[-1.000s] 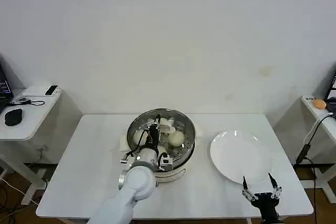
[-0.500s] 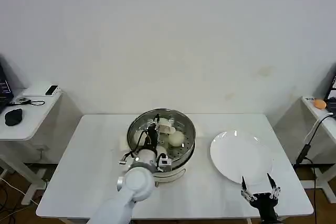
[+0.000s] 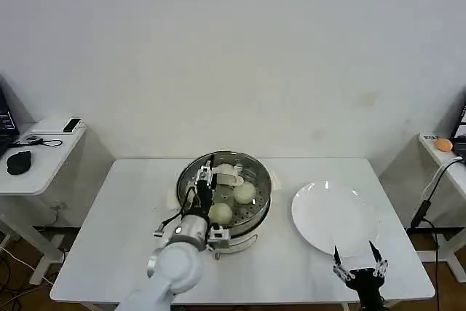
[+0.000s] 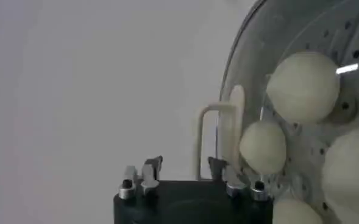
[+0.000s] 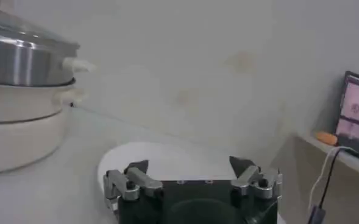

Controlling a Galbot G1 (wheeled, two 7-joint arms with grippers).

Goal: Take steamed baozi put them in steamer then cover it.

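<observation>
Desk [image 3: 109, 238] — white, flat, matte.
Plate [image 3: 331, 216] — white, glossy, bare.
Steamer [image 3: 258, 172] — round polished steel, perforated tray, mid-desk.
Baozi [image 3: 245, 192] — smooth cream domes, seated in the tray.
Left hand [image 3: 207, 183] over the steamer's near-left side, spread, empty; best drawn back first, clear of the lid's handle.
Right hand [image 3: 357, 261] parked near the desk edge, spread, empty.

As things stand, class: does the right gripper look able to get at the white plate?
Probably yes. The right gripper, open, sits at the table's near edge just in front of the plate, with nothing between them. The left gripper is over the steamer.
</observation>
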